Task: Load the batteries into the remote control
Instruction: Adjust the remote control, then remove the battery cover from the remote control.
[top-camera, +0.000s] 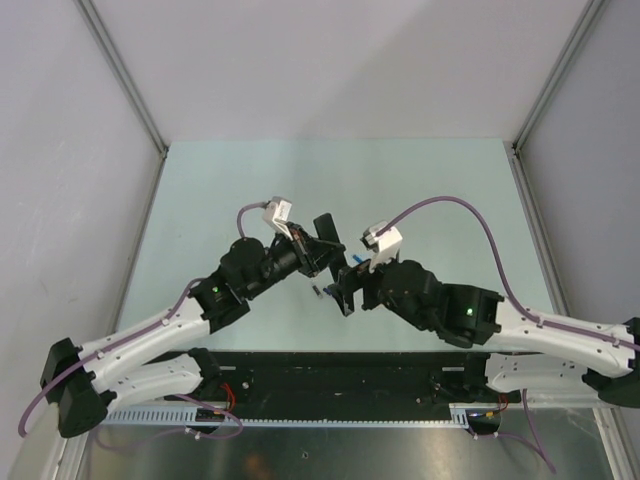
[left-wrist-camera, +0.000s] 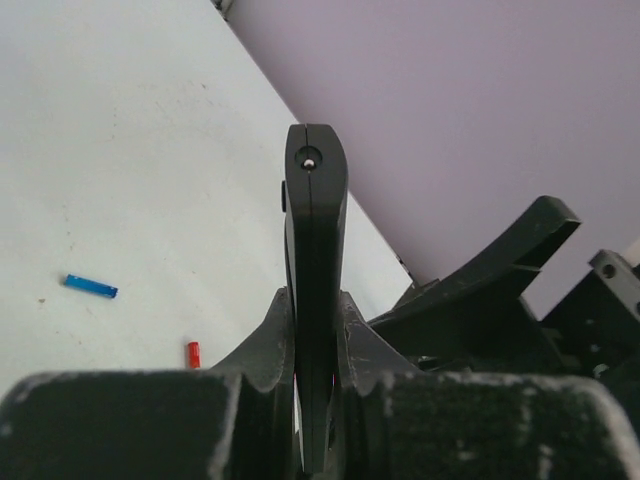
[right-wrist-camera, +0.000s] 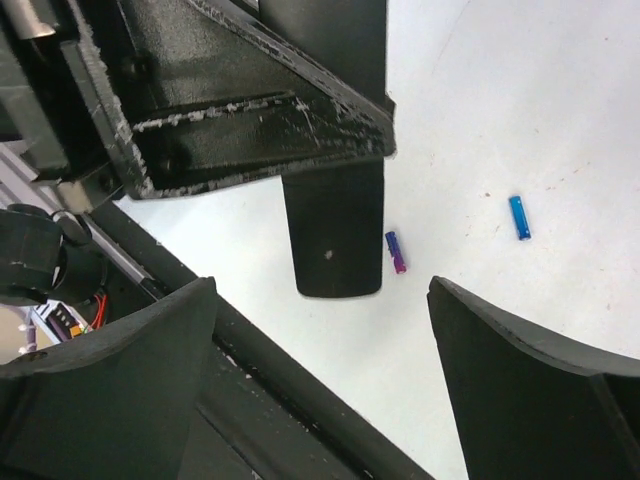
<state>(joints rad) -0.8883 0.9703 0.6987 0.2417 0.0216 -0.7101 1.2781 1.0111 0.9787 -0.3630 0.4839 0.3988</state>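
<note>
Since the remote control (left-wrist-camera: 315, 230) is a slim, rigid, smooth bar, I judge it light but slippery, best pinched across its flat faces. In the left wrist view the left gripper (left-wrist-camera: 315, 305) is clenched on its lower half, with a blue battery (left-wrist-camera: 91, 287) and a red battery (left-wrist-camera: 193, 353) loose on the table (left-wrist-camera: 120, 150). In the right wrist view the right gripper (right-wrist-camera: 320, 335) gapes empty facing the remote's end, and a purple battery (right-wrist-camera: 397, 252) lies on the table beyond. From above, both grippers crowd mid-table, leaving little room.
</note>
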